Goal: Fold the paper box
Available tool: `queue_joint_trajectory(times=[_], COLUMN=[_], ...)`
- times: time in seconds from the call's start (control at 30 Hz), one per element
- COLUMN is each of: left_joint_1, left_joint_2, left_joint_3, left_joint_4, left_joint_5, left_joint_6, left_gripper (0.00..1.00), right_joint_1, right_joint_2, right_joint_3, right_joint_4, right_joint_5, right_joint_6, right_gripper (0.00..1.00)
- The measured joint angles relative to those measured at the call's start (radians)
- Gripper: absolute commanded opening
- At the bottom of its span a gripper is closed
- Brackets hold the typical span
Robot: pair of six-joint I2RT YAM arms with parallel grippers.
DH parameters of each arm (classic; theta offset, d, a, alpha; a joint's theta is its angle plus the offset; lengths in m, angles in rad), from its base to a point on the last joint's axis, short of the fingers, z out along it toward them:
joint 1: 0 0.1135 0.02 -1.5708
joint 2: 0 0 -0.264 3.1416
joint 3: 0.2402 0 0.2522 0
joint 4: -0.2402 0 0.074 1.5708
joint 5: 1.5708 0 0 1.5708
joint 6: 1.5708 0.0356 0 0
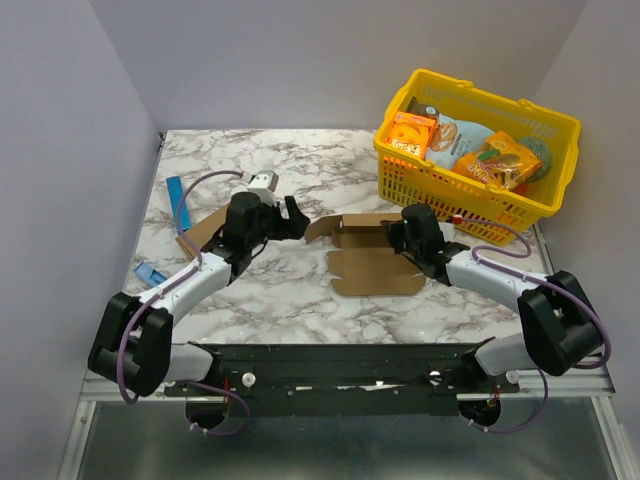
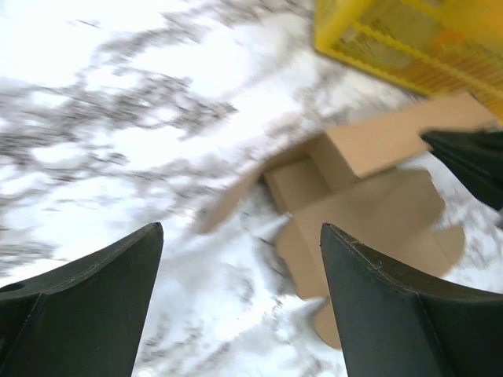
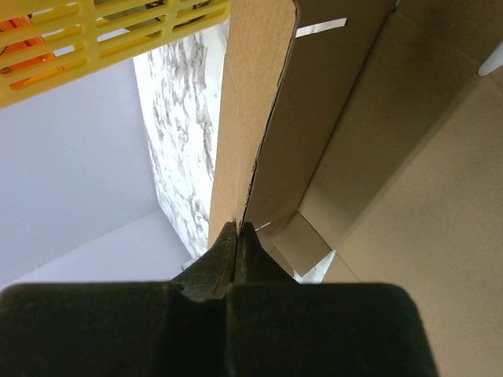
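Brown die-cut cardboard paper box (image 1: 372, 268) lies mid-scene, its back wall pinched upright by the closed right gripper (image 1: 393, 237); the left flap should be taken by the wide, empty left gripper (image 1: 296, 220) and folded along its crease

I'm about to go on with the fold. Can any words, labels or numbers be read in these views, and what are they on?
No text is legible in any view.
On the orange box in the yellow basket: white lettering, too small to read.
On the pale blue bag and the orange-brown packet: print, too small to read.
On the paper box: none, plain brown.
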Motion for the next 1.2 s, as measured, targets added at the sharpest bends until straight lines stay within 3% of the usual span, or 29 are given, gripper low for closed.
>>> queue_joint_trajectory(times=[0.17,0.4,0.53,1.07,1.2], left_joint_1=[0.102,0.105,0.094,-0.015,-0.022], left_joint_2=[0.113,0.423,0.511,0.535,0.534], left_joint_3=[0.06,0.238,0.254,0.241,0.213], left_joint_4=[0.026,0.026,0.008,0.037,0.091], left_joint_5=[-0.012,-0.017,-0.014,0.027,0.066], left_joint_6=[-0.01,0.006,0.027,0.197,0.215], left_gripper=[0.85,0.81,0.81,0.8,0.75], right_joint_1=[0.0,0.0,0.0,0.0,-0.001], right_joint_2=[0.0,0.0,0.0,0.001,0.003], right_joint_3=[0.0,0.0,0.0,0.0,0.001], right_joint_4=[0.0,-0.001,-0.001,-0.001,-0.001], right_joint_5=[0.0,-0.001,-0.001,-0.001,-0.001], right_joint_6=[-0.001,-0.003,-0.004,-0.006,-0.006], right_gripper=[0.0,0.01,0.01,0.01,0.01])
